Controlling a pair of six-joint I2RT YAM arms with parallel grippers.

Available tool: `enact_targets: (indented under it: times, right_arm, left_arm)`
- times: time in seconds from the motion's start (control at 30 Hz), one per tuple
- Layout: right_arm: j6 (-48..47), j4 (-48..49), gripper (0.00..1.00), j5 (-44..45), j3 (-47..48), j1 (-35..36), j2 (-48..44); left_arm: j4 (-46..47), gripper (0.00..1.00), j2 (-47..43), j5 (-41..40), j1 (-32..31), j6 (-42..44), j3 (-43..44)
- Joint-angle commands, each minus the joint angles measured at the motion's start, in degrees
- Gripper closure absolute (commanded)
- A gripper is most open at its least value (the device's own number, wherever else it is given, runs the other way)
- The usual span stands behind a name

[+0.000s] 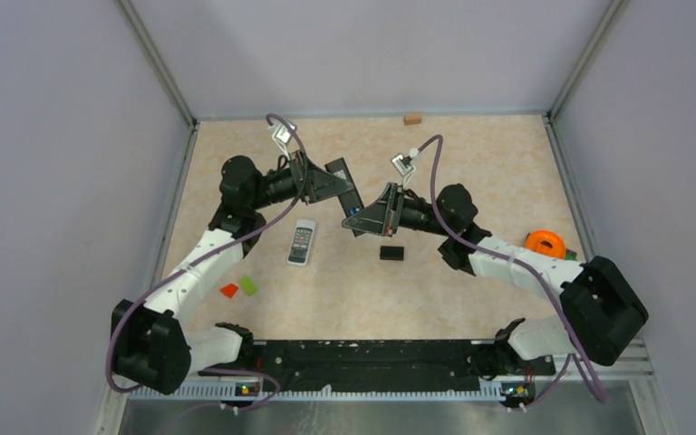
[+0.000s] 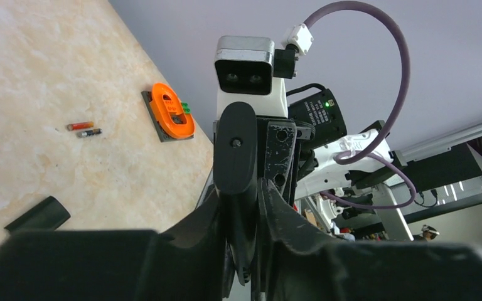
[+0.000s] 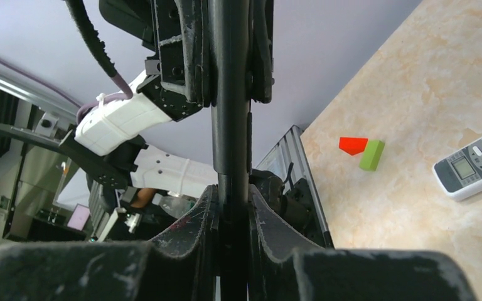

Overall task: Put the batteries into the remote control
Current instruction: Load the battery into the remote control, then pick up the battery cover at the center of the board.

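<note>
Left pincer point(image 2: 245, 200) and right pincer point(image 3: 231, 194) are each clamped tight on the black remote point(image 2: 236, 144), lifted between them; its likely cover point(image 2: 37, 214) lies on the worktop point(image 2: 50, 63), two batteries point(image 2: 80, 126) loose near the orange roll point(image 2: 172, 111), none loaded yet.

We're reaching in from both sides, wrists facing each other, left gripper point(image 2: 245, 210) and right gripper point(image 3: 232, 200) each clamped on one end of the black remote point(image 2: 235, 144).
</note>
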Motion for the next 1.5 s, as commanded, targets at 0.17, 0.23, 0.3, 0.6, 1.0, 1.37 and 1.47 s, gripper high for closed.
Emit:
enact_targets:
  times: [0.17,0.23,0.3,0.6,1.0,1.37,1.47]
  right_arm:
    - [-9.75,-7.89,0.37,-1.7,5.25,-0.83,-2.22]
    - [-15.1,-11.86,0.31,-1.0,4.79,-1.6,-4.84]
    - [-21.19,-17.7,0.29,-0.31,4.38,-2.7,-8.29]
    - [-57.98,-53.84,0.29,20.81,6.56,-3.57,-13.91]
    - [-82.66,-67.99,0.34,34.47,11.83,-3.13,5.09]
    - [-88.78,-69.15,0.36,31.46,15.64,-3.13,16.19]
    - [-90.06,-69.58,0.36,30.45,16.31,-3.13,17.28]
  left_arm:
    - [-4.19,1.0,-1.97,-3.1,0.47,5.66,1.75]
    - [-9.02,1.0,-2.68,-7.35,1.19,8.14,1.85]
    - [-16.13,1.0,-4.01,-12.44,2.09,11.36,1.86]
    - [-32.89,1.0,-11.01,-33.16,3.62,20.2,0.04]
    - [-36.59,1.0,-15.65,-42.26,4.0,21.39,-1.14]
    - [-33.83,1.0,-16.86,-43.16,4.34,20.8,-2.48]
    - [-33.71,1.0,-16.58,-42.92,4.51,20.66,-2.42]
